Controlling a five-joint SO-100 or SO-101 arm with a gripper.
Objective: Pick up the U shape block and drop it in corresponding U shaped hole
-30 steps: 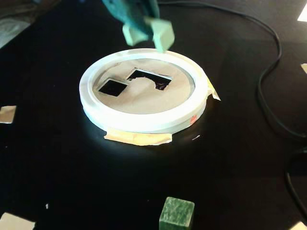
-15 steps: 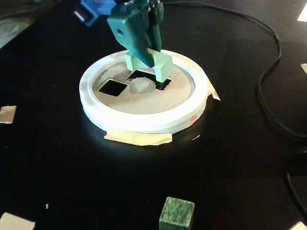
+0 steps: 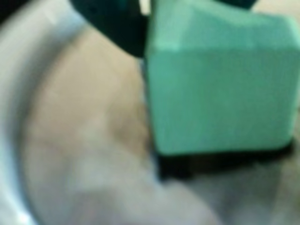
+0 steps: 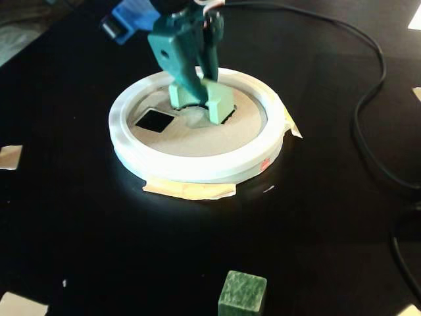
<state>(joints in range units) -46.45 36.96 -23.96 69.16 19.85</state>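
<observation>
Landmark: we took the white ring (image 4: 197, 172) rimming the tan round panel (image 4: 197, 139) as our reference; it sat on the black table (image 4: 99, 230), fixed with strips of pale tape.

Left of the ring: we saw a pale paper scrap (image 4: 10, 157) lying well apart from it on the table.

Inside the ring, left: the smaller dark square cutout (image 4: 154, 120) was uncovered and empty.

Inside the ring, centre: the teal two-finger gripper (image 4: 195, 85) stood nearly upright over the panel, clenched on the pale mint-green arch-shaped U shape block (image 4: 220, 100). Both legs of the block pointed level toward the front, their undersides at or just into the U shaped hole (image 4: 230, 116), of which only a dark sliver showed beside the right leg.

Wrist view: the block (image 3: 220, 84) filled the upper right of the blurred picture, with a dark gap under its lower edge; we could not tell how deep it sat.

Below the ring: a darker green mottled cube (image 4: 242, 294) rested well apart, near the picture's lower edge.

Right of the ring: black cables (image 4: 368, 118) curved across the table.

Stage, in our judgement: insertion was under way and release had not yet come.

Risk: if the block was slightly turned against the cutout, a leg could catch on the panel edge, leaving the block wedged or tipping onto the panel when let go. Pressing down on a jammed block could shift the taped ring.
</observation>
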